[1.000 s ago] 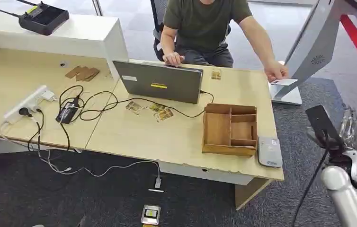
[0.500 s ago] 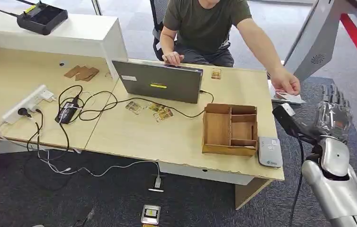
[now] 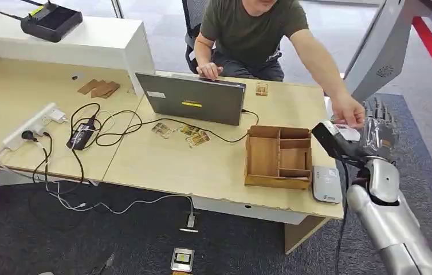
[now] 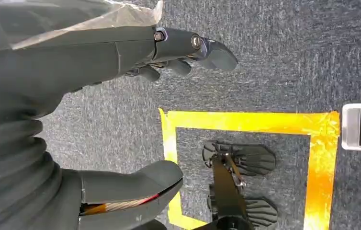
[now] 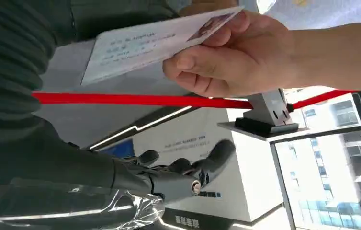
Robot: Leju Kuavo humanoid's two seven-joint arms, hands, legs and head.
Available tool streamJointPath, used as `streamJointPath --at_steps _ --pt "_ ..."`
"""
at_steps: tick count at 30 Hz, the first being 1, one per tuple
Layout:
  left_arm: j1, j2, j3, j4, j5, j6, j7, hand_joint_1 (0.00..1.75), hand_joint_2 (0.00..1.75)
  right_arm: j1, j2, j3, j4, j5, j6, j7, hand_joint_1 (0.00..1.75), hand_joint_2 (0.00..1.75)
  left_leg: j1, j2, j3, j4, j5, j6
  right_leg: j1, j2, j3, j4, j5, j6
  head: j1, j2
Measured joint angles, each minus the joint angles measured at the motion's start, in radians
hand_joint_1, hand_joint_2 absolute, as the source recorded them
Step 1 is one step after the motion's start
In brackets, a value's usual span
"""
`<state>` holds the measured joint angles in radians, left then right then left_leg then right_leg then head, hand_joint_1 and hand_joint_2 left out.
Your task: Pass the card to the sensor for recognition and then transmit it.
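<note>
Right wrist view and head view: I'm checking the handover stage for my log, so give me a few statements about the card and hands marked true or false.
1. A person's hand holds the card. True.
2. The right hand grips the card. False: its fingers are apart and hold nothing.
3. The wooden tray sits on the desk beside the grey sensor. True.
4. The laptop lies inside the tray. False: it stands on the desk, apart from the tray.

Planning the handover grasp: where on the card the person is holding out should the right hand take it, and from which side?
Pinch the card's free end, opposite the person's hand gripping the photo corner. It lies nearly flat, so the open right hand should probably close thumb and fingers over its two faces.
</note>
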<state>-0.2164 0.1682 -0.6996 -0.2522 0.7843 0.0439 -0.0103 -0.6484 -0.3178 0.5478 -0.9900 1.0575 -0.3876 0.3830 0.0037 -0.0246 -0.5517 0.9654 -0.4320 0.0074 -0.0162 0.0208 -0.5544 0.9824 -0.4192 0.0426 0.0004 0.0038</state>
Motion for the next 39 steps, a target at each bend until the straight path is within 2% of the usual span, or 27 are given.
streamJointPath --at_steps 9,14,19,28,35,39 --pt "0.003 0.000 0.000 0.000 -0.010 0.000 -0.003 0.00 1.75 -0.011 0.034 0.021 0.060 -0.001 -0.008 -0.012 1.75 1.75 0.000 0.000 0.000 0.000 0.000 0.000 0.000 0.000 0.000 0.000 0.000 0.000 0.000 0.000" --pt "0.005 0.000 0.000 0.000 -0.017 0.008 -0.006 0.00 1.75 -0.004 0.044 0.028 0.065 -0.019 -0.039 -0.039 1.75 1.75 0.000 0.000 0.000 0.000 0.000 0.000 0.000 0.000 -0.001 0.000 0.000 0.000 0.000 0.000" --pt "0.014 0.000 0.000 0.000 -0.017 0.018 -0.007 0.00 1.75 0.056 0.041 0.021 0.009 -0.100 -0.068 -0.050 1.75 1.75 0.000 0.000 0.000 0.000 -0.001 -0.001 0.000 0.000 -0.001 0.000 0.000 0.000 0.000 0.000" --pt "0.030 0.003 0.004 0.000 -0.015 0.023 -0.008 0.00 1.75 0.204 0.001 -0.007 -0.129 -0.268 -0.046 -0.007 1.75 1.75 0.000 0.001 0.001 0.000 -0.002 0.000 0.000 0.001 0.000 -0.002 -0.001 0.001 0.001 0.000" --pt "0.048 0.012 0.018 0.000 0.005 0.026 -0.015 0.00 1.75 0.276 -0.006 -0.007 -0.082 -0.404 -0.064 -0.063 1.75 1.75 0.000 0.002 0.000 0.000 -0.003 -0.001 0.000 0.001 -0.001 -0.001 -0.002 0.000 0.000 0.000" --pt "0.053 0.013 0.026 0.000 0.006 0.024 -0.022 0.00 1.75 0.285 0.003 0.001 -0.016 -0.447 -0.034 -0.068 1.75 1.75 0.000 0.002 0.001 0.000 -0.003 -0.001 0.000 0.001 -0.001 -0.001 -0.002 0.000 0.000 0.000"
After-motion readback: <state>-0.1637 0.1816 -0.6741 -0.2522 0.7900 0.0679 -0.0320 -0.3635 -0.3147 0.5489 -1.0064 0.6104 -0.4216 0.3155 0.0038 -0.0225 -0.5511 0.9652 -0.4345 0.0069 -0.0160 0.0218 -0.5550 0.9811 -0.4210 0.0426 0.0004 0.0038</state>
